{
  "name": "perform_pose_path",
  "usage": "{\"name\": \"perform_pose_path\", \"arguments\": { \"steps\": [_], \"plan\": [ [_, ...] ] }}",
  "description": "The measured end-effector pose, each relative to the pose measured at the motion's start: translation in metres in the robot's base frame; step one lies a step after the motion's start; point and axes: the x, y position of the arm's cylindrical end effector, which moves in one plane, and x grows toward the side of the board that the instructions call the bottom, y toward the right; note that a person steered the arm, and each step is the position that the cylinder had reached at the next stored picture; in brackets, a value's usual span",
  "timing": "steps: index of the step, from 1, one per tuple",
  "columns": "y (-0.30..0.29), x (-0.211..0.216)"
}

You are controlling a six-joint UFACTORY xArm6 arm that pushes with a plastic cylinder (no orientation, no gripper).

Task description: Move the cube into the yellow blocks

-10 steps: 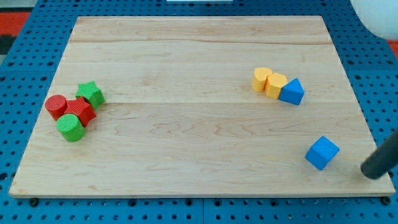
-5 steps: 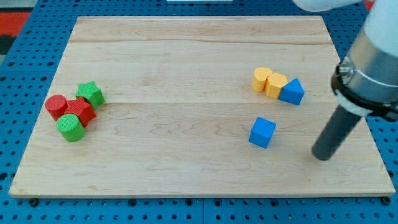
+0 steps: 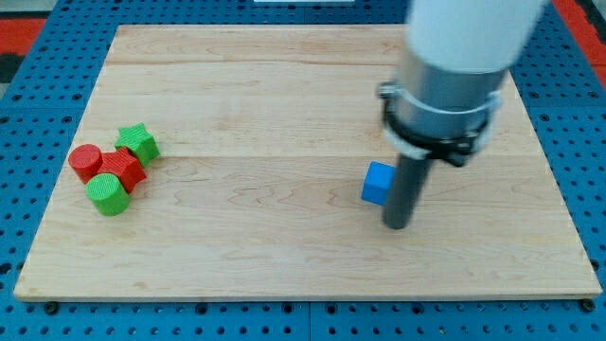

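A blue cube point(image 3: 377, 183) lies on the wooden board point(image 3: 284, 114), right of centre. My tip point(image 3: 398, 224) stands just to the cube's right and slightly below it, with the rod touching or nearly touching the cube's right side. The arm's white and grey body covers the area above the cube at the view's upper right, so the two yellow blocks and the blue triangular block there are hidden.
At the view's left sits a tight cluster: a green star block point(image 3: 139, 142), a red cylinder point(image 3: 85, 162), a red block point(image 3: 124, 169) and a green cylinder point(image 3: 107, 194). The board rests on a blue pegboard point(image 3: 28, 114).
The blue cube has slid left and up from the lower right. My tip has followed it leftwards. The arm now hides the yellow blocks and the blue triangular block.
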Motion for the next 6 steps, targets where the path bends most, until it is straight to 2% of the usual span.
{"name": "perform_pose_path", "arguments": {
  "steps": [1,3,5,6],
  "plan": [
    [0.007,-0.021],
    [0.067,-0.079],
    [0.098,-0.036],
    [0.043,-0.034]
  ]
}}
